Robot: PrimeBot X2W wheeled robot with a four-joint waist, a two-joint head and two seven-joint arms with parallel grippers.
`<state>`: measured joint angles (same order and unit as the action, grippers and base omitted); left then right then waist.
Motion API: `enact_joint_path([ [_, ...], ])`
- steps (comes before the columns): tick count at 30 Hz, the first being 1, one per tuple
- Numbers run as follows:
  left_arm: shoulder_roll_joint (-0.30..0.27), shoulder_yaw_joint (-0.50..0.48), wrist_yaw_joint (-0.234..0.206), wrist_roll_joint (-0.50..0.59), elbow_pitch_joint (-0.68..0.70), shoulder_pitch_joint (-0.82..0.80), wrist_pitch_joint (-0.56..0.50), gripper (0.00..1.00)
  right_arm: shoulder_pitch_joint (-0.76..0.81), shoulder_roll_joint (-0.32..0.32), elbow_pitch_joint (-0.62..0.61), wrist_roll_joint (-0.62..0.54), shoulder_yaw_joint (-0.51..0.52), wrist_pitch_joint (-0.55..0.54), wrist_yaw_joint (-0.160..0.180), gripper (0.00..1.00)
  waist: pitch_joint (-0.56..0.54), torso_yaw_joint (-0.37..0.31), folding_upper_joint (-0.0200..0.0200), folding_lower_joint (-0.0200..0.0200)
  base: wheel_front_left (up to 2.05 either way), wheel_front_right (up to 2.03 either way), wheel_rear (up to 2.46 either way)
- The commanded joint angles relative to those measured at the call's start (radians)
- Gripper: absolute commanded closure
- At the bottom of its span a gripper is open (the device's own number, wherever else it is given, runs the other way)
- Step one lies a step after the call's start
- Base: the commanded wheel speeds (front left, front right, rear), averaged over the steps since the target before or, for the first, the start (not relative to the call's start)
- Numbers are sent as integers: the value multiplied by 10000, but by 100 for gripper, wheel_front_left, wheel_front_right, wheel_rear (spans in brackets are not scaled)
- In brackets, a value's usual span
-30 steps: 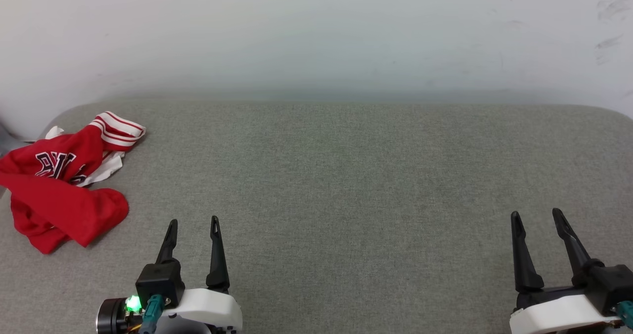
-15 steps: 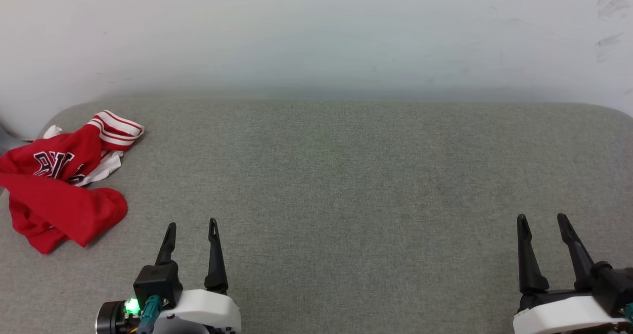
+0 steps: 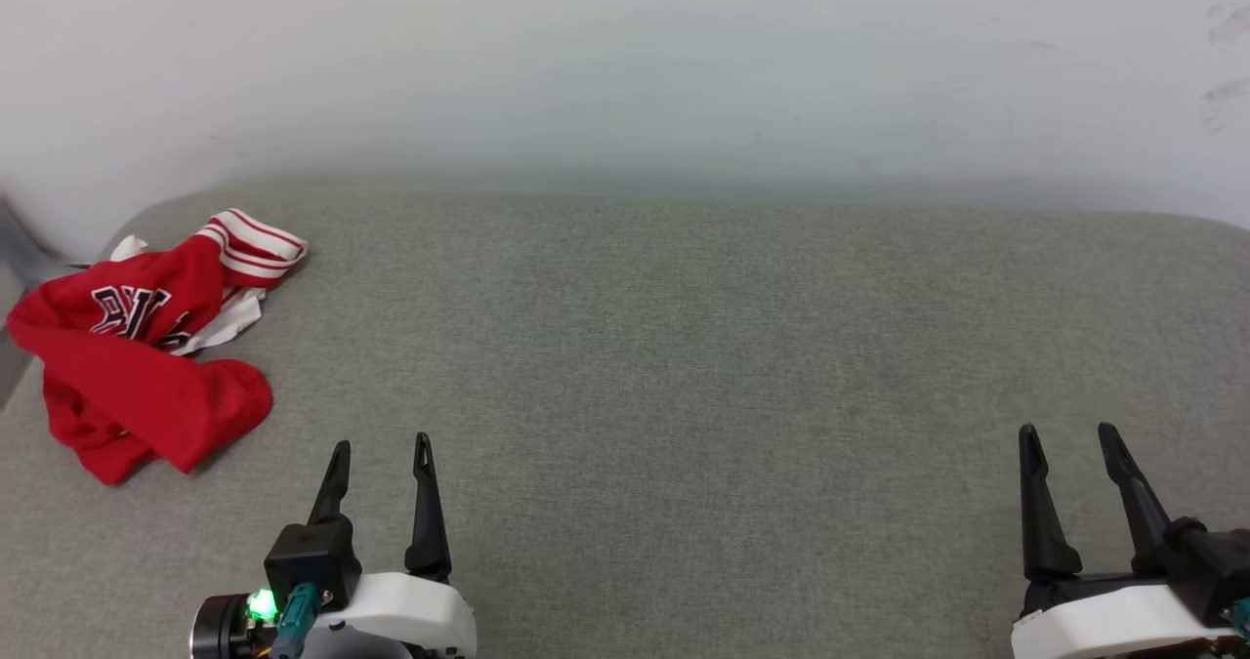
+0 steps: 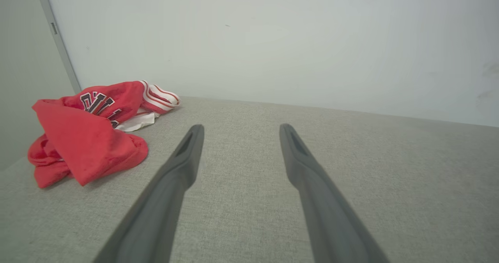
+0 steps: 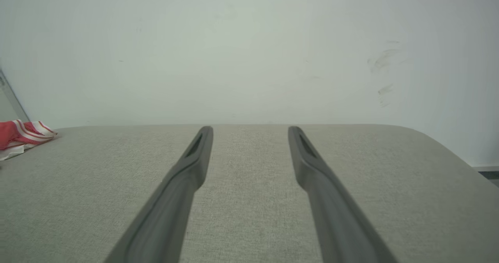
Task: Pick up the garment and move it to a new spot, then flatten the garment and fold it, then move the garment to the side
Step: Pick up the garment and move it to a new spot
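Crumpled garment (image 3: 146,342) at the surface's (image 3: 684,347) far-left edge; open fabric rightward.

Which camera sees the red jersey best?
The left wrist view: the crumpled jersey lies close and whole, letters showing. The head view has it whole but smaller; the right wrist view catches its striped trim.

Head view from above, facing forward and down across the grey surface (image 3: 684,366) to the wall (image 3: 625,54), left wrist view low along the left gripper (image 4: 240,126), right wrist view likewise along the right gripper (image 5: 250,127), all sharing the garment (image 3: 146,337)
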<state>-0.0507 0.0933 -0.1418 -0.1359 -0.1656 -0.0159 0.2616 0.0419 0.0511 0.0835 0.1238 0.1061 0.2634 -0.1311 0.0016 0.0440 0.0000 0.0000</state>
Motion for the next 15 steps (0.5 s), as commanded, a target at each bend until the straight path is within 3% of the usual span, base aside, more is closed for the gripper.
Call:
enact_joint_path([
  [1,7,-12,-11,17,-9,-14,52,0,82,-16,-19,7,-19,21,7,0,2,74,0,0,0,0,0],
  [15,7,-125,4,48,-25,-76,42,0,199,-16,-100,-83,-148,21,7,0,63,1413,0,0,0,0,0],
])
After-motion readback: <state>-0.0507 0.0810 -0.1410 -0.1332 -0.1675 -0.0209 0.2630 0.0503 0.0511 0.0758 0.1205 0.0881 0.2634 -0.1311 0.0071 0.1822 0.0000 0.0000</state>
